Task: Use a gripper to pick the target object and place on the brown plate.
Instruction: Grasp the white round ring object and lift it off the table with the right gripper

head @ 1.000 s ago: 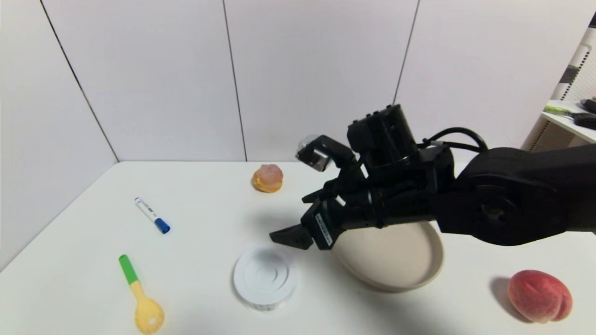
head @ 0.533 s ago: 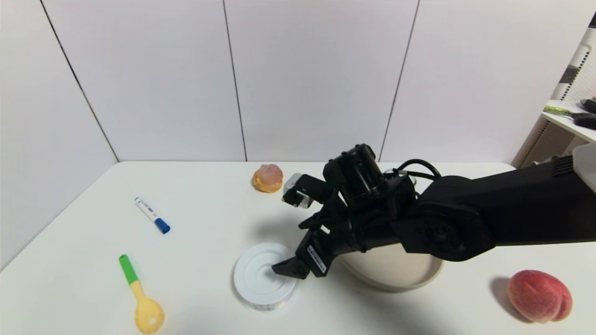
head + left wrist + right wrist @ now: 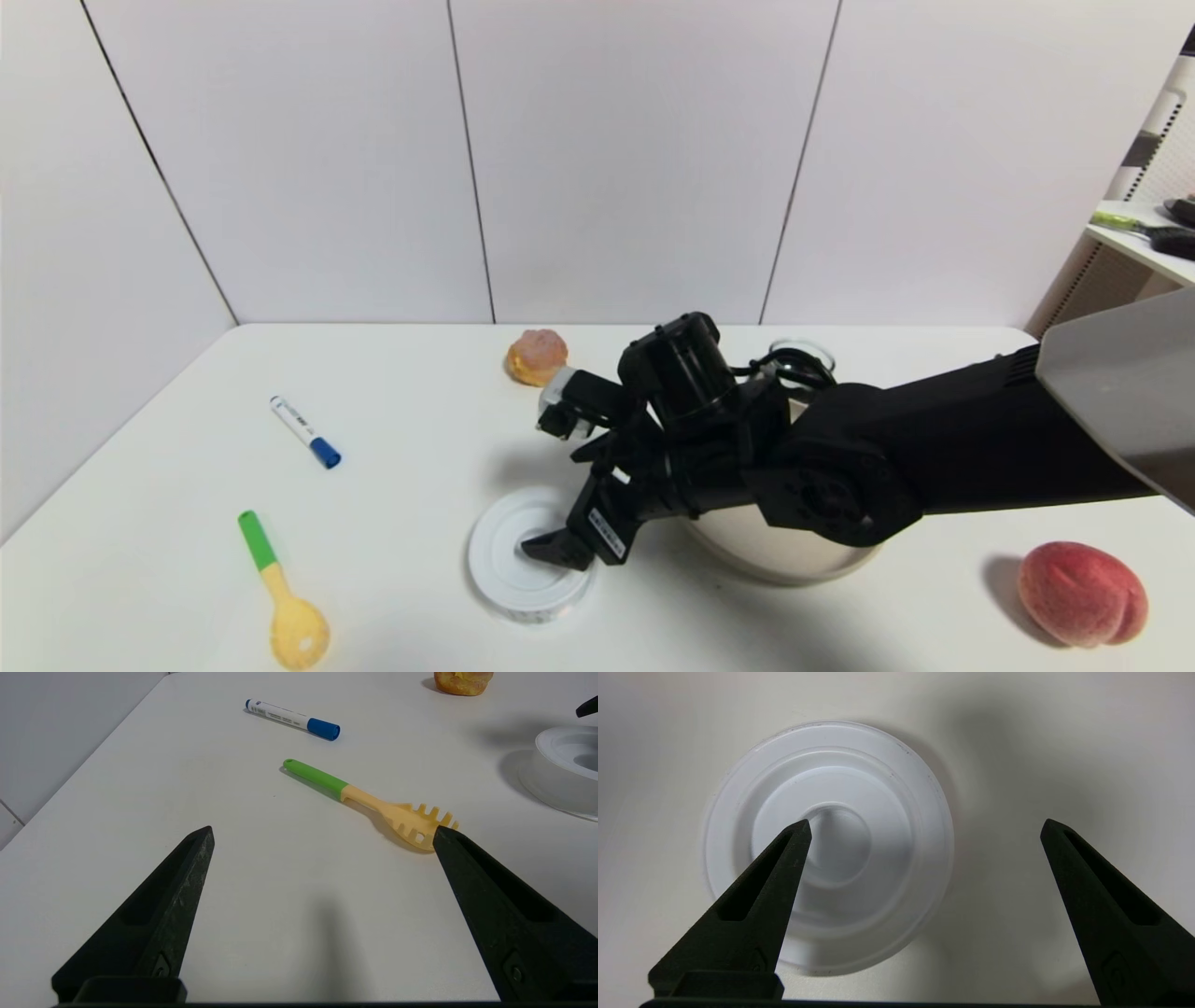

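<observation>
The right gripper [image 3: 560, 551] has descended from above the counter [image 3: 411, 439] onto the target object [image 3: 519, 566], jaws open but off-centre, so realignment appears necessary before closing.

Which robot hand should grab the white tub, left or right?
Right. The right gripper is open right over the tub, beside the plate. The left gripper is open too, but off by the spoon, with the tub farther away.

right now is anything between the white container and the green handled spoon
No. In the head view the stretch of table between the white container and the green-handled spoon is bare. The left wrist view shows the same gap, holding only shadow.
</observation>
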